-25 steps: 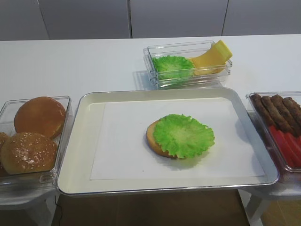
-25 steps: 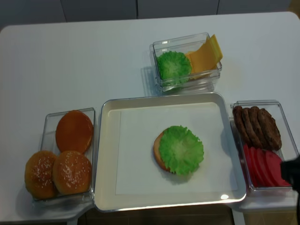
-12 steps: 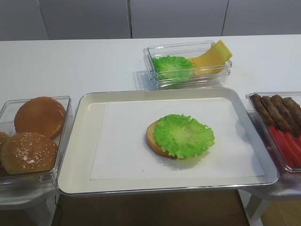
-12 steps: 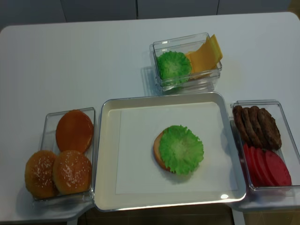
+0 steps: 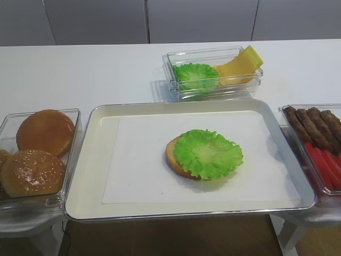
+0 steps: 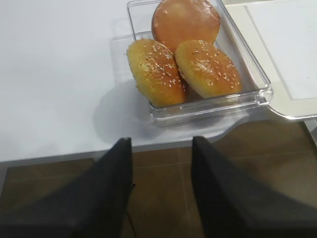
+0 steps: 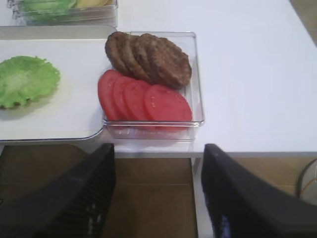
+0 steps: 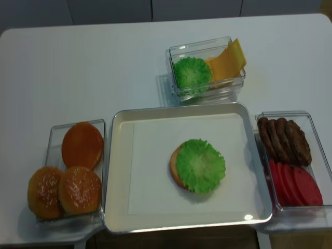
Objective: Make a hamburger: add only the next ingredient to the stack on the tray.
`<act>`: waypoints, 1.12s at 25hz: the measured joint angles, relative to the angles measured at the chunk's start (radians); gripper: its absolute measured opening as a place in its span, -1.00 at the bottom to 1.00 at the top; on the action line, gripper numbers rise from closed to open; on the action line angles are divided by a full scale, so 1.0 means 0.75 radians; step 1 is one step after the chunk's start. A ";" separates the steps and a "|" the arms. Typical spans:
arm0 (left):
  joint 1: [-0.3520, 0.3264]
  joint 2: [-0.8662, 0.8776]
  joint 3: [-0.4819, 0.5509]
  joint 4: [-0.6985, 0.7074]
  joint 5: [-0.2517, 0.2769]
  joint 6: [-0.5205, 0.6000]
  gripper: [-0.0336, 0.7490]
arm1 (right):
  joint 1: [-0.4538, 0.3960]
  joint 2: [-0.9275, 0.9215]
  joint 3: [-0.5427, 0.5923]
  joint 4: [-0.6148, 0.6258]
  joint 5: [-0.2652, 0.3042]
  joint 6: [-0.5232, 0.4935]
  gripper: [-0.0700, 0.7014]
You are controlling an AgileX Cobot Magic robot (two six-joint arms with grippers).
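Note:
A ruffled green lettuce leaf point(image 5: 208, 153) lies flat on the round bun base point(image 5: 173, 156) in the middle of the silver tray point(image 5: 85, 160); the bun's golden rim shows at the leaf's left. The right wrist view has the same leaf point(image 7: 27, 81) at its left edge. My right gripper point(image 7: 158, 148) hangs open and empty off the table's front edge, below the tomato tub. My left gripper point(image 6: 162, 141) is open and empty too, off the front edge below the bun tub. Neither gripper shows in the overhead views.
A clear tub point(image 5: 213, 72) at the back holds more lettuce point(image 5: 196, 74) and yellow cheese point(image 5: 240, 64). On the left a tub holds domed bun tops point(image 6: 185, 59). On the right a tub holds brown patties point(image 7: 148, 57) and red tomato slices point(image 7: 143, 99).
The right gripper's dark tip, seen at the lower right edge of the overhead view a second ago, has drawn back out of that view. The lettuce and the bun have not moved.

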 joint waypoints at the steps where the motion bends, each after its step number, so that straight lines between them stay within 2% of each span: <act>1: 0.000 0.000 0.000 0.000 0.000 0.000 -0.14 | 0.000 -0.010 0.002 -0.023 0.000 0.000 0.26; 9: 0.000 0.000 0.000 0.000 0.000 0.000 -0.14 | -0.003 -0.058 0.130 -0.065 -0.024 0.027 0.26; 15: 0.000 0.000 0.000 0.000 0.000 0.000 -0.14 | -0.003 -0.058 0.208 -0.034 -0.140 0.062 0.26; 28: 0.000 0.000 0.000 0.000 0.000 0.000 -0.14 | -0.003 -0.058 0.225 -0.028 -0.143 0.062 0.26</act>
